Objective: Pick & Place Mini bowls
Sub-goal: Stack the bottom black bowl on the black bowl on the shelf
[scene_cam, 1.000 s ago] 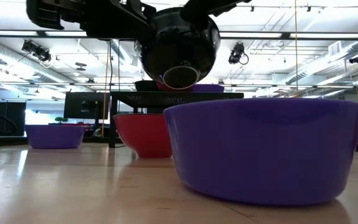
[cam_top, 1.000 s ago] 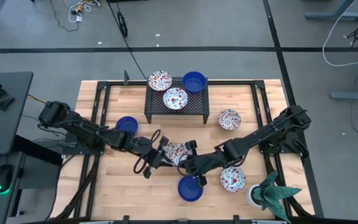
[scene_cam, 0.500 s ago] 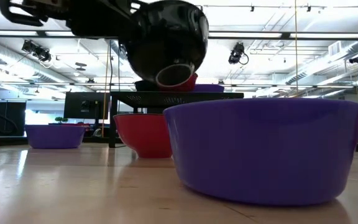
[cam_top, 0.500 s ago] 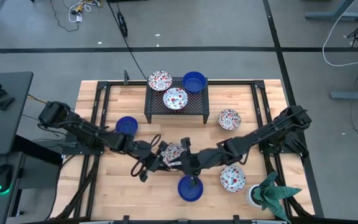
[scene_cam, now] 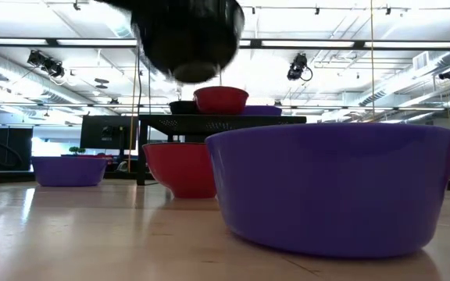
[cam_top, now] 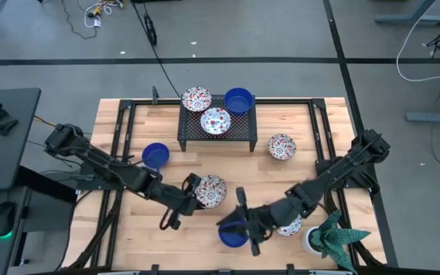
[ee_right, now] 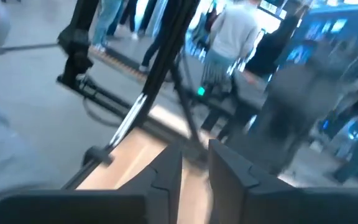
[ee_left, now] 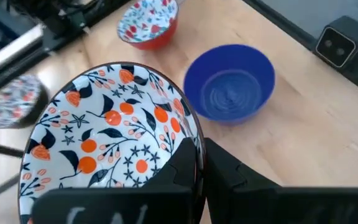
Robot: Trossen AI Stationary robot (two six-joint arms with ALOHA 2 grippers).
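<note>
The wooden worktop (cam_top: 121,229) carries a black wire rack (cam_top: 217,136) at its far side with two floral bowls (cam_top: 196,98) and one blue bowl (cam_top: 238,100) on it, while further mini bowls sit on the wood: a blue one (cam_top: 156,156) near the left arm, a floral one (cam_top: 282,147) beside the rack, and a blue bowl (cam_top: 233,234) at the near edge. The left gripper (cam_top: 192,191) holds a floral bowl (ee_left: 104,137) by its rim above the worktop's middle, jaws pinching the rim. The right gripper (cam_top: 243,221) hangs over the near blue bowl, jaws slightly apart and holding nothing, with another floral bowl (cam_top: 292,226) partly hidden under its arm.
</note>
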